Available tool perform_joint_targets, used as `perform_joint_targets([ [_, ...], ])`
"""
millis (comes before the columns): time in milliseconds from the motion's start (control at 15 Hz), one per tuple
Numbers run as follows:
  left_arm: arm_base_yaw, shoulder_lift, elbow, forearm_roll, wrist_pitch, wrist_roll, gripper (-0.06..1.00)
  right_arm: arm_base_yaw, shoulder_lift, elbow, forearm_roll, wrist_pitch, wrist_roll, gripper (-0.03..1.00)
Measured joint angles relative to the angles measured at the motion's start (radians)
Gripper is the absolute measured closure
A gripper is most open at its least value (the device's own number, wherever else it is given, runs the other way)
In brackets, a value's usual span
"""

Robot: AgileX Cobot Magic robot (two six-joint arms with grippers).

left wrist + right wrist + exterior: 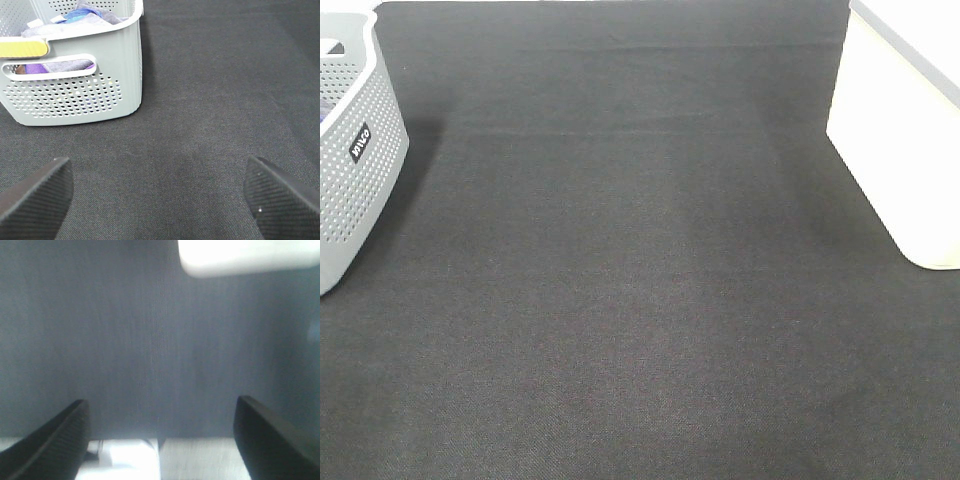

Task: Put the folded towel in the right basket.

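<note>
I see no towel on the dark mat point(640, 300) or elsewhere, the white basket point(895, 140) sits at right, and both my grippers point(157, 200) point(160, 440) hang spread and empty, so progress is unclear.

Dark cloth-covered table point(640, 300) with grey perforated basket point(355, 150) (left) and right basket point(900, 150) on it

Cream plain-sided plastic bin point(895, 150); grey perforated plastic basket point(355, 165), dark label point(359, 142); black woven table cloth point(640, 300); purple, blue laundry point(75, 20) inside.
</note>
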State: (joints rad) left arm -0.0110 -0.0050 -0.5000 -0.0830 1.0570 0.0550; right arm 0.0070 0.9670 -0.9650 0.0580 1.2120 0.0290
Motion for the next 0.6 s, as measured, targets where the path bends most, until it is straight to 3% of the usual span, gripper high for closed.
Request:
perform_joint_targets([
  [67,0.0,0.0,0.0,0.0,0.0,0.0,0.07,0.0,0.0,0.0,0.0,0.0,0.0,0.22],
  [467,0.0,0.0,0.0,0.0,0.0,0.0,0.07,0.0,-0.438,0.422,-0.005,-0.076,0.006,0.22],
  [600,0.0,0.0,0.0,0.0,0.0,0.0,0.07,0.0,-0.574,0.434,-0.011,-0.125,-0.014,0.22],
])
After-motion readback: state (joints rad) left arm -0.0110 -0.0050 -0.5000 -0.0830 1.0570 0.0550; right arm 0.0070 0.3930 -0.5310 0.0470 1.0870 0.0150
